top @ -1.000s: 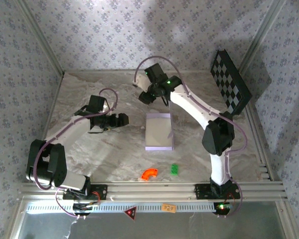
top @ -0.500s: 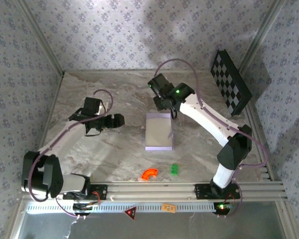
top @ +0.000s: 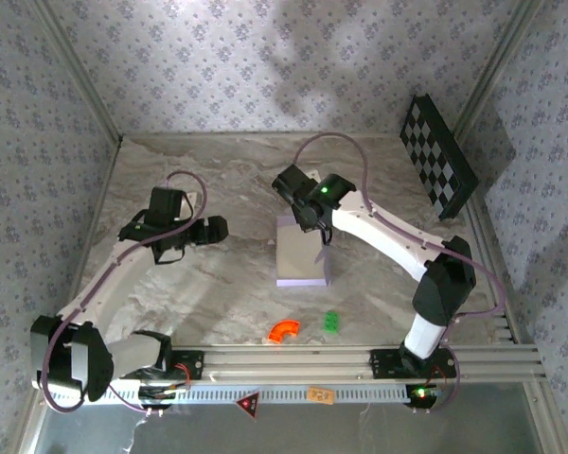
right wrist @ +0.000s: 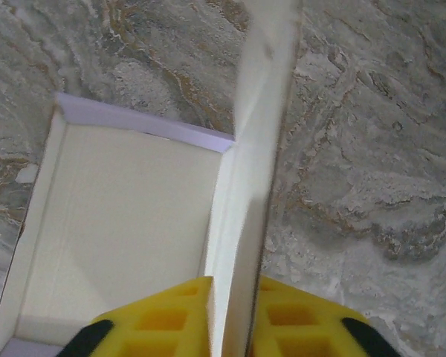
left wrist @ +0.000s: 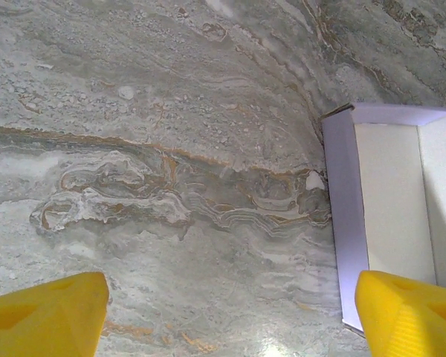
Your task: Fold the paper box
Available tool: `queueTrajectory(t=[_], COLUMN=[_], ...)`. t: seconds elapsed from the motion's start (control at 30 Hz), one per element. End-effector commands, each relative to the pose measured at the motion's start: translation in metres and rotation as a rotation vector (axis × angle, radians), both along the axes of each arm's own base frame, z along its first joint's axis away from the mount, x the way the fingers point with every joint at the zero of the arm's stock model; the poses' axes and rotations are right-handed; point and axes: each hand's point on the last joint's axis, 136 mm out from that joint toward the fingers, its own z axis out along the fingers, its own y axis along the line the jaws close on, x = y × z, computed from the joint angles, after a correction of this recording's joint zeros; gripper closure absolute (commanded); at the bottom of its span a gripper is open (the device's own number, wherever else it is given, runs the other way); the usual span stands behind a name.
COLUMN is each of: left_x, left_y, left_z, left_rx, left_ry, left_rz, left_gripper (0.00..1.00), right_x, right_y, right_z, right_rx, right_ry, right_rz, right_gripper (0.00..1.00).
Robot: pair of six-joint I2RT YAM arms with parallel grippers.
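The paper box (top: pixel 299 257) lies in the middle of the marble table as an open, pale lilac tray with an off-white inside (right wrist: pixel 126 216). Its right wall (right wrist: pixel 256 149) stands upright. My right gripper (right wrist: pixel 234 286) is shut on that wall, one yellow pad on each face, and it reaches in from the box's far right corner (top: pixel 318 234). My left gripper (top: pixel 222 227) hovers left of the box, apart from it. Its jaws are open (left wrist: pixel 230 297) over bare table, and the box's left edge (left wrist: pixel 343 223) lies beside the right fingertip (left wrist: pixel 405 312).
A black-and-white checkered board (top: pixel 438 156) leans at the back right. An orange curved piece (top: pixel 284 330) and a small green piece (top: pixel 332 322) lie near the front, ahead of the metal rail (top: pixel 293 359). Patterned walls close in three sides.
My right gripper moved from beyond the box's far edge onto its right wall and shut on it. The left arm drew back slightly to the left, still open.
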Motion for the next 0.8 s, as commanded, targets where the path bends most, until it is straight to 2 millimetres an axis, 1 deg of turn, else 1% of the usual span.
queueTrajectory(t=[0.0, 0.1, 0.13, 0.27, 0.33, 0.4, 0.47, 0.5, 0.63, 0.7, 0.77], left_x=[-0.003, -0.001, 0.0, 0.002, 0.002, 0.003, 0.004, 0.005, 0.005, 0.004, 0.003], left_y=[0.011, 0.018, 0.02, 0.027, 0.031, 0.028, 0.023, 0.02, 0.016, 0.015, 0.019], left_z=[0.009, 0.02, 0.023, 0.031, 0.033, 0.035, 0.036, 0.037, 0.036, 0.036, 0.034], left_rx=[0.033, 0.033, 0.034, 0.055, 0.06, 0.047, 0.014, -0.005, -0.036, -0.049, -0.063], left_ry=[-0.046, -0.12, -0.135, -0.148, -0.149, -0.16, -0.155, -0.154, -0.149, -0.153, -0.149], left_rz=[0.027, 0.066, 0.072, 0.079, 0.08, 0.05, 0.026, 0.015, 0.013, 0.014, 0.05], left_gripper=[0.15, 0.14, 0.14, 0.12, 0.08, 0.0, 0.0, 0.0, 0.0, 0.0, 0.0], right_x=[0.002, 0.01, 0.012, 0.01, 0.01, 0.007, -0.001, -0.004, -0.002, 0.001, -0.002], right_y=[-0.006, 0.001, 0.005, 0.027, 0.035, 0.042, 0.05, 0.055, 0.07, 0.079, 0.086], right_z=[0.008, 0.01, 0.011, 0.003, 0.0, -0.002, -0.003, -0.002, 0.005, 0.013, 0.022], right_rx=[-0.064, -0.125, -0.146, -0.186, -0.187, -0.172, -0.162, -0.161, -0.122, -0.054, 0.012], right_ry=[-0.029, -0.049, -0.053, -0.003, 0.02, 0.061, 0.083, 0.077, 0.017, -0.009, -0.019], right_rz=[0.052, 0.162, 0.208, 0.49, 0.622, 0.763, 0.91, 0.983, 1.179, 1.23, 1.309], right_gripper=[0.9, 1.0, 1.0, 1.0, 1.0, 1.0, 1.0, 1.0, 1.0, 1.0, 1.0])
